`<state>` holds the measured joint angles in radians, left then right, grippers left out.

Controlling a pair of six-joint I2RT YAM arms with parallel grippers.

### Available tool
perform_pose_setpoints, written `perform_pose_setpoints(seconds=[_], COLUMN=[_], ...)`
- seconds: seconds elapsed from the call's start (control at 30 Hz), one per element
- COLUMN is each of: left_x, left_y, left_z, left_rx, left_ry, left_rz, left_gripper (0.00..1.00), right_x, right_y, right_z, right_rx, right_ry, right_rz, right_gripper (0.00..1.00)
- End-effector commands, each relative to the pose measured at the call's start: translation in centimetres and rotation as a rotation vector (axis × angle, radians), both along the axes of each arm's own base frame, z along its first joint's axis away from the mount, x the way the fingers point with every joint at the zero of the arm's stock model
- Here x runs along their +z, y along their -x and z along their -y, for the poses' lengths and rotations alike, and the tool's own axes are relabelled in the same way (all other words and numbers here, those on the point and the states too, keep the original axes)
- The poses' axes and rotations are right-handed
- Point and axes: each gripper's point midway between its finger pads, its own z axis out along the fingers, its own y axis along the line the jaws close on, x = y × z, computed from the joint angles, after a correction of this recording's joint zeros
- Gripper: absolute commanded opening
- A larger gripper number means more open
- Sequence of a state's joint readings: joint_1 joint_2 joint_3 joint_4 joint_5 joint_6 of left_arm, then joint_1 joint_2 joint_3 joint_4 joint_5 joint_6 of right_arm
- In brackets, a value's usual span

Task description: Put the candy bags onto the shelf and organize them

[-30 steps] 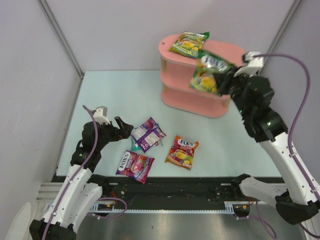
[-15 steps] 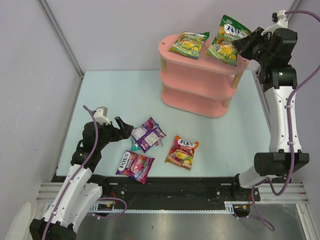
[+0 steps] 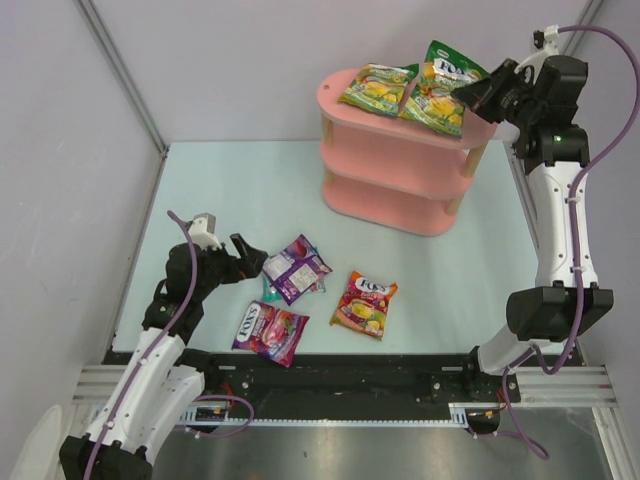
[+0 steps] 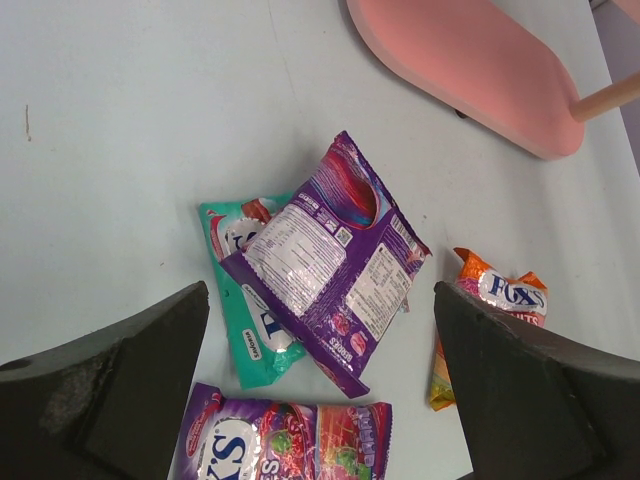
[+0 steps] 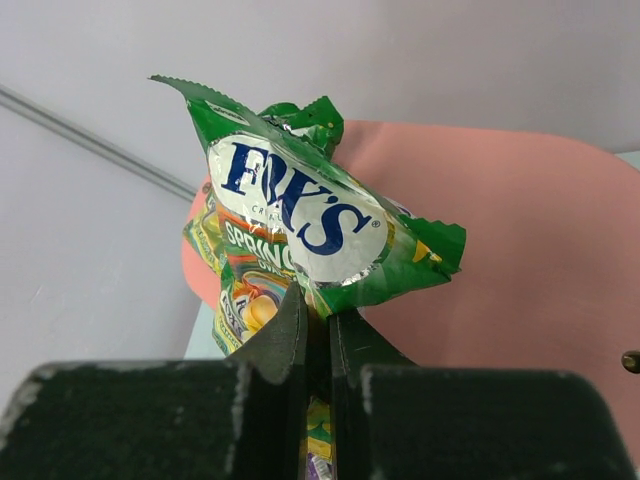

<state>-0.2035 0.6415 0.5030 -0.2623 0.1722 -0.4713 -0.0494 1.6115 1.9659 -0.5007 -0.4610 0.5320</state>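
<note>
While four candy bags (image 3: 365, 303) dot table (image 3: 250, 190), two at shelf (image 3: 390, 155) top

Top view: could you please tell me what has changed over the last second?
The right gripper, shut on a green bag, carried it from in front of the shelf over the top board, then left towards the other green bag lying there. Nothing was released. The open left gripper, the shelf and the bags on the table stayed put.

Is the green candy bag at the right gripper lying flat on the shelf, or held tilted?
Held tilted. The right gripper is shut on the green candy bag, whose upper end stands above the shelf.
</note>
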Motion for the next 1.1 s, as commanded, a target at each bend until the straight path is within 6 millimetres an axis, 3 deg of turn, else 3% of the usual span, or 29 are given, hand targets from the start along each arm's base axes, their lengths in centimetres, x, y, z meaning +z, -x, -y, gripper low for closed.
perform_pose_setpoints(seconds=[0.0,0.4,0.47,0.5,0.6,0.7,0.8,1.07], left_x=[0.6,0.7,0.6,0.7,0.6,0.6,0.6,0.8], left_y=[-0.1,0.0,0.0,0.0,0.0,0.0,0.0,0.0], left_z=[0.6,0.5,0.5,0.5,0.5,0.5,0.5,0.5], left_rx=[-0.016,-0.013,-0.015,-0.014,-0.015,-0.015,-0.015,-0.016], left_ry=[0.029,0.029,0.028,0.028,0.028,0.028,0.028,0.028], left_rz=[0.021,0.022,0.019,0.021,0.019,0.019,0.019,0.024], left_gripper=[1.0,1.0,1.0,1.0,1.0,1.0,1.0,1.0], right_x=[3.6,1.2,1.3,1.1,1.4,1.6,1.9,3.2], right_y=[0.1,-2.1,-2.2,-2.3,-2.3,-2.4,-2.3,-1.0], right_z=[-0.6,-0.4,-0.4,-0.3,-0.1,0.3,1.0,4.3], right_rx=[0.042,0.025,0.025,0.024,0.012,-0.002,-0.028,-0.18], right_ry=[-0.033,-0.055,-0.053,-0.049,-0.033,-0.012,0.006,0.106], right_rz=[0.106,0.077,0.088,0.089,0.114,0.129,0.137,0.187], right_gripper=[0.0,0.02,0.14,0.29,0.54,0.69,0.74,0.76])
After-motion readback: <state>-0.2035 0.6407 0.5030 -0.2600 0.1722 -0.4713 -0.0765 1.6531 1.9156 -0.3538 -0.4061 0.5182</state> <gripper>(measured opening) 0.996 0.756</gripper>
